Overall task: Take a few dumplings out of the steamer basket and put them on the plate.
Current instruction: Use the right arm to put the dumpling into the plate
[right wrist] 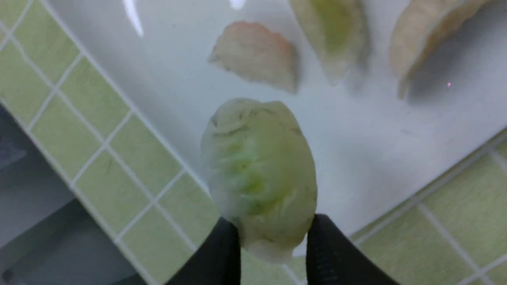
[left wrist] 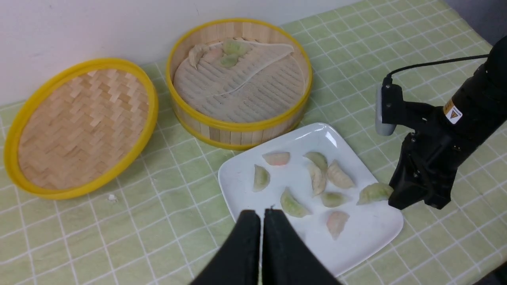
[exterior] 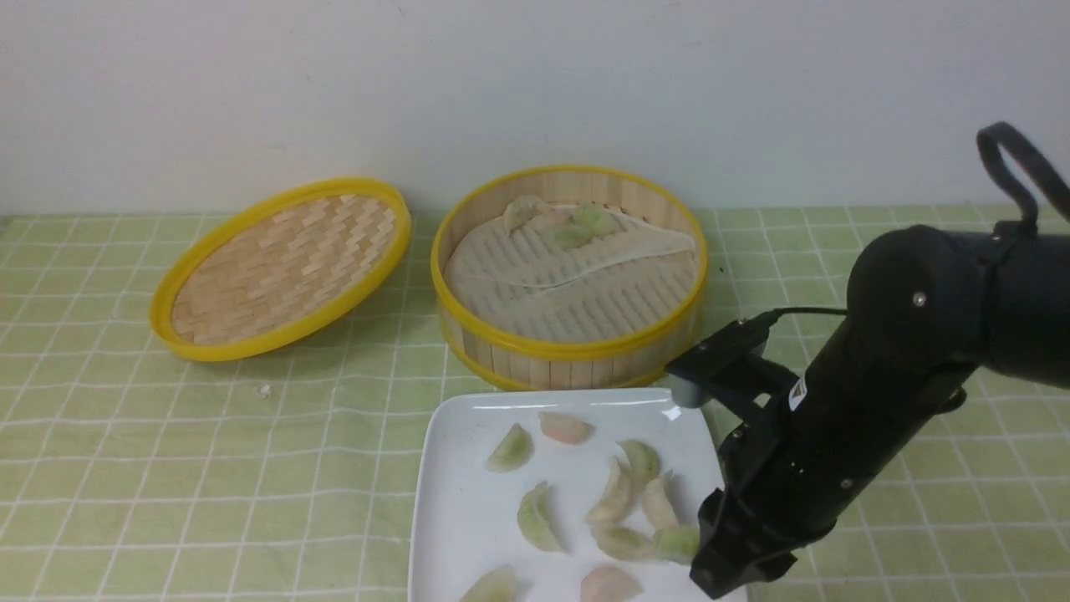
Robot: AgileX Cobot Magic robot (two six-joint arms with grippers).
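In the front view, the plate (exterior: 468, 502) lies in front of the robot, its near edge cut off by the frame. Nine dumplings (exterior: 537, 517) rest on it, green, pinkish and cream; two at the near side are cut off by the frame. The basket (exterior: 568, 347) stands just beyond the plate, with four more dumplings (exterior: 572, 236) grouped on its liner (exterior: 577, 293), on the side farthest from the plate: one cream, one pinkish and two green. Beyond the plate and to its left, the lid (exterior: 284, 267) sits tilted, woven side showing. The right gripper (exterior: 702, 548) reaches in over the plate's right edge, with a green dumpling (exterior: 675, 543) at its tips.

In the left wrist view, the left gripper (left wrist: 262, 215) is shut, its tips together and holding nothing; it hangs over the plate and hides part of one dumpling there. The green dumpling at the right gripper's tips shows over the plate's right side, near the cream pair and a pinkish one.

In the right wrist view, the right gripper is closed on the green dumpling, its fingers parted by the dumpling's width and pressing on both sides of one end. The other end sticks out over the plate, near its corner. A pinkish, a green and a cream dumpling lie on the plate close by. The cloth (right wrist: 130, 170) shows around the plate.
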